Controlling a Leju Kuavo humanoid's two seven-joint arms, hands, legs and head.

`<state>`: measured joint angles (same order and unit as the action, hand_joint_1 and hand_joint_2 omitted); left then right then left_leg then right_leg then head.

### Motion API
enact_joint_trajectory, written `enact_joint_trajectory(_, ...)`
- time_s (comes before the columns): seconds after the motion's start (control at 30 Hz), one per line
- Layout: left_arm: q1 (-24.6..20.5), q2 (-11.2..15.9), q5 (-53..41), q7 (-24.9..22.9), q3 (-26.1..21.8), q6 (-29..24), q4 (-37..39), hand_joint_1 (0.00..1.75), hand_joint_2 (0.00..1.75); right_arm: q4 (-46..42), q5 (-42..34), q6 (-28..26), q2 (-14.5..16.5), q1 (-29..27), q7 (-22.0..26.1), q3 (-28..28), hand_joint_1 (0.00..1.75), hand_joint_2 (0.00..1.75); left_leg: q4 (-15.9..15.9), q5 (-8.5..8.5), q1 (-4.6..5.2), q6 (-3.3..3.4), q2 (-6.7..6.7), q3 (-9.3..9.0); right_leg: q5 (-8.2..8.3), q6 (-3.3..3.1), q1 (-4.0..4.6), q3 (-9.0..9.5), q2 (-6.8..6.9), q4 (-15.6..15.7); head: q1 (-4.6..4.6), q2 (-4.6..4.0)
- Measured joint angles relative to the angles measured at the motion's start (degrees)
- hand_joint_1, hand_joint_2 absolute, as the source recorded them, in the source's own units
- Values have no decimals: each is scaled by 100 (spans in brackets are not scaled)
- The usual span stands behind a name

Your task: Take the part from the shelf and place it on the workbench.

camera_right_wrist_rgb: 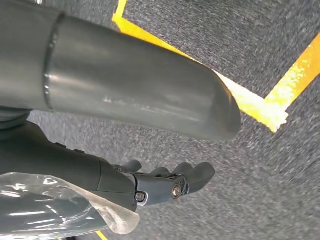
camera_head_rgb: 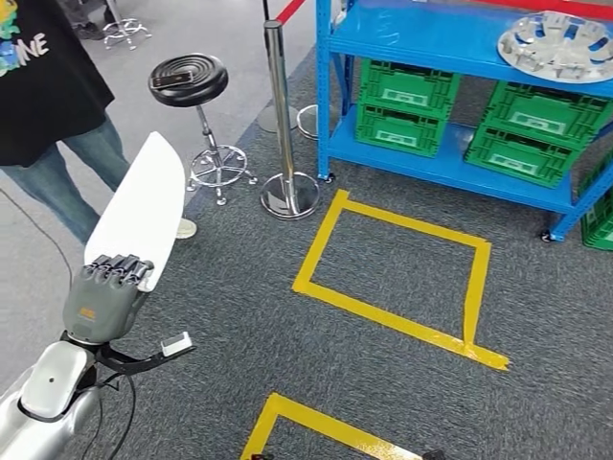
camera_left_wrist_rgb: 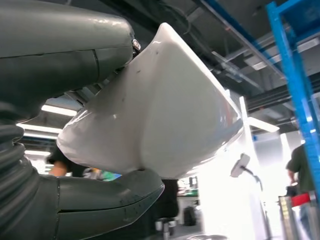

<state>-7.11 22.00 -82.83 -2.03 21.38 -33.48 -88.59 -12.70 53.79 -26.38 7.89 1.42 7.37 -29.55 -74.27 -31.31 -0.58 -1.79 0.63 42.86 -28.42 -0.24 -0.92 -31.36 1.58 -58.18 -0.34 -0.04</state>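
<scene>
Left robot hand (camera_head_rgb: pixel 102 299) raised at the lower left of the head view, fingers (camera_head_rgb: pixel 119 268) curled over the lower edge of a smooth white part (camera_head_rgb: pixel 141 211), grasping it and holding it upright above the grey carpet (camera_head_rgb: pixel 238 316). Same white part (camera_left_wrist_rgb: pixel 158 115) close up in the left wrist view, clamped between thick grey thumb and fingers. Right robot hand (camera_right_wrist_rgb: pixel 166 182) hanging over the carpet, holding nothing, fingers stretched out loosely and a little apart. Yellow tape square (camera_head_rgb: pixel 405 278) marked on the floor ahead, a second tape corner (camera_head_rgb: pixel 310 422) nearer. Blue shelf (camera_head_rgb: pixel 441 38) at the upper right, carrying green crates (camera_head_rgb: pixel 405 105) and a silver wheel cover (camera_head_rgb: pixel 556 43) on top. Black stool (camera_head_rgb: pixel 190 81) and chrome post (camera_head_rgb: pixel 278 105) standing beside the shelf. Person in a dark shirt and jeans (camera_head_rgb: pixel 51 115) at the far left.
</scene>
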Motion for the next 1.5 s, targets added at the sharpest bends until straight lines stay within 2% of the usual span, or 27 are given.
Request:
enact_joint_trajectory(0.03,7,0,0,0,5,0,0,175,175,0,0,0,0,-2,0,-1,0,0,12,56,-10,-8,-21,-26,-6,4,1,2,84,0,-1,0)
enact_joint_trajectory(0.1,11,4,1,0,6,0,0,175,175,0,1,-1,0,7,0,-2,0,0,664,394,-10,11,-153,-399,-27,28,3,28,235,-1,0,0)
enact_joint_trajectory(0.17,-1,7,0,0,6,-1,-1,175,175,0,1,-1,0,18,0,-2,0,0,1352,592,45,88,-378,-768,-59,78,29,55,360,-2,2,0)
enact_joint_trajectory(0.2,-6,8,1,0,6,-2,-1,175,175,0,-1,0,0,23,-1,-2,0,0,1508,606,71,134,-438,-842,-74,109,44,67,416,-2,1,0)
enact_joint_trajectory(0.27,-2,15,0,0,7,-5,-3,175,175,0,-15,1,0,33,-8,-3,0,0,1546,593,92,216,-347,-829,-92,170,56,99,532,15,2,0)
enact_joint_trajectory(0.3,6,20,0,0,8,-6,-5,175,175,0,-24,2,-1,38,-21,-4,0,0,1565,604,82,250,-286,-834,-114,205,48,106,520,12,1,0)
enact_joint_trajectory(0.37,-2,26,0,0,13,-8,-9,175,175,0,-37,12,-3,41,-57,-16,0,0,1612,634,51,324,-168,-851,-289,253,31,11,251,-214,16,0)
enact_joint_trajectory(0.43,-22,17,-4,0,33,-9,-11,175,175,2,-47,42,-12,18,-106,-37,0,0,1624,648,39,372,-48,-850,-634,264,23,-329,-78,-894,37,0)
enact_joint_trajectory(0.5,-21,4,-15,0,77,-8,-11,175,175,9,-61,74,-20,-30,-151,-56,0,0,1620,649,49,387,102,-843,-825,264,29,-686,-152,-1537,43,0)
enact_joint_trajectory(0.53,-19,1,-21,-2,100,-7,-11,175,175,13,-70,85,-23,-50,-162,-68,0,0,1616,649,54,386,183,-844,-759,260,30,-748,-158,-1594,43,0)
enact_joint_trajectory(0.6,-20,-5,-33,-12,134,-5,-11,175,175,17,-86,102,-33,-66,-165,-96,0,0,1603,648,56,383,345,-851,-341,232,29,-556,-242,-1054,43,0)
enact_joint_trajectory(0.67,-39,-20,-47,-28,159,2,-8,175,175,20,-89,131,-51,-63,-162,-118,0,0,1574,642,50,355,488,-835,-16,197,4,-229,-564,-306,38,0)
enact_joint_trajectory(0.73,-82,-43,-58,-46,187,14,-1,175,175,23,-87,158,-66,-64,-157,-129,0,0,1558,663,22,283,626,-786,30,186,-3,-81,-752,-20,35,0)
enact_joint_trajectory(0.8,-109,-56,-66,-59,223,20,5,175,175,24,-84,169,-66,-60,-153,-132,0,0,1569,700,-7,202,747,-747,58,158,12,-35,-616,26,39,0)
enact_joint_trajectory(0.87,-142,-56,-68,-68,249,20,9,175,175,24,-73,178,-65,-54,-153,-133,0,0,1409,600,7,144,525,-665,85,94,2,8,-442,80,14,0)
enact_joint_trajectory(0.93,-201,-63,-68,-79,264,21,15,175,175,24,-59,182,-66,-59,-153,-136,0,0,816,279,12,97,149,-389,83,46,4,32,-252,107,-14,0)
enact_joint_trajectory(1.0,-221,-74,-69,-85,285,24,27,175,175,25,-51,185,-66,-67,-155,-137,0,0,106,-3,-19,54,18,-54,66,31,15,35,-62,105,-20,0)
enact_joint_trajectory(1.03,-217,-77,-69,-85,294,25,38,175,175,26,-47,188,-66,-70,-157,-138,0,0,-30,-7,-35,38,-5,5,58,36,16,38,28,104,-20,0)
enact_joint_trajectory(1.07,-214,-78,-69,-86,300,26,49,175,175,27,-44,191,-65,-69,-159,-138,0,0,70,100,-50,27,-29,-55,49,46,15,45,115,102,-21,0)
enact_joint_trajectory(1.1,-216,-79,-69,-89,303,26,58,175,175,29,-39,193,-64,-67,-161,-137,0,0,391,285,-60,23,-84,-229,37,63,14,59,196,101,-21,0)
enact_joint_trajectory(1.17,-236,-85,-69,-102,307,26,73,175,175,31,-32,193,-66,-54,-162,-137,0,0,1170,560,-42,48,-348,-640,-2,118,34,90,336,89,-23,0)
enact_joint_trajectory(1.23,-257,-96,-71,-128,321,20,93,175,175,31,-23,190,-68,-45,-164,-137,0,0,1513,599,3,131,-484,-804,-41,185,68,119,460,88,-20,0)
enact_joint_trajectory(1.3,-256,-98,-80,-159,337,5,117,175,175,31,-17,185,-68,-38,-175,-137,0,0,1528,596,29,228,-344,-795,-72,249,67,157,582,105,-16,0)
enact_joint_trajectory(1.33,-246,-94,-84,-174,339,-5,125,175,175,31,-12,181,-68,-32,-181,-137,0,0,1540,602,26,265,-275,-798,-113,282,53,158,534,78,-10,0)
enact_joint_trajectory(1.4,-238,-86,-86,-197,339,-26,131,175,175,32,-2,173,-67,-27,-193,-137,0,0,1562,620,13,344,-151,-805,-341,322,28,-5,228,-273,8,0)
enact_joint_trajectory(1.43,-233,-86,-86,-207,339,-34,134,175,175,34,3,170,-67,-31,-199,-137,0,0,1565,621,14,370,-92,-801,-519,323,24,-180,34,-624,19,0)
enact_joint_trajectory(1.5,-211,-92,-90,-213,345,-45,145,175,175,43,6,167,-66,-57,-215,-136,0,0,1564,619,38,403,57,-794,-810,301,32,-602,-127,-1409,26,0)
